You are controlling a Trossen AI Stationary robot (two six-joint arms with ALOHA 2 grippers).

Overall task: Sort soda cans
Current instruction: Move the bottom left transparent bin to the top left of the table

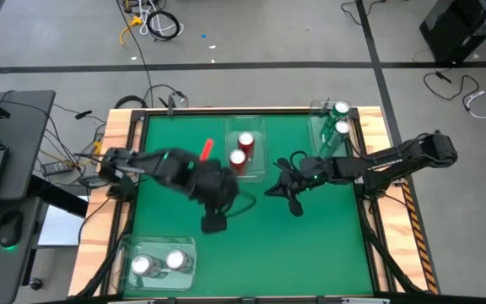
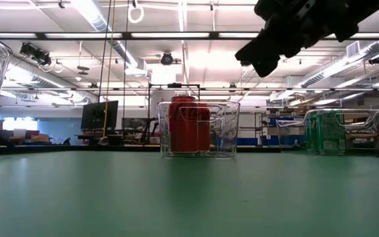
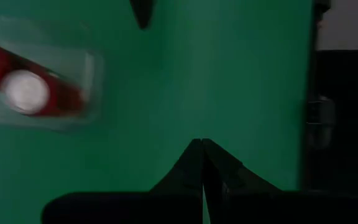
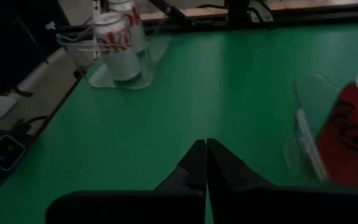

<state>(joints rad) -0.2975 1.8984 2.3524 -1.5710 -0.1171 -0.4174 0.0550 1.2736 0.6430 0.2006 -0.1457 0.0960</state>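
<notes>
High view: green-topped counter (image 1: 310,245) framed in pale wood carries three clear plastic bins.
Centre bin (image 1: 247,157): sits at the far middle and holds two red soda cans (image 1: 241,150) with silver tops, side by side.
Corner bin (image 1: 334,128): far right corner, two green soda cans (image 1: 338,119) inside.
Near bin (image 1: 160,263): near left corner, two silver soda cans (image 1: 158,263) upright in it.
Left end effector (image 1: 213,223): over bare green near the middle, fingers pressed together, holding nothing.
Right end effector (image 1: 294,207): just right of the centre bin, fingers together, empty.
Low view: centre bin (image 2: 199,128) with red cans (image 2: 188,125) stands mid-counter; the green-can bin (image 2: 341,131) stands to its right.
Left wrist view: closed fingertips above green surface; red cans (image 3: 17,79) in their clear bin to one side.
Right wrist view: closed fingertips; silver cans (image 4: 118,43) in their bin beyond, one red can (image 4: 350,137) in its bin nearer.
</notes>
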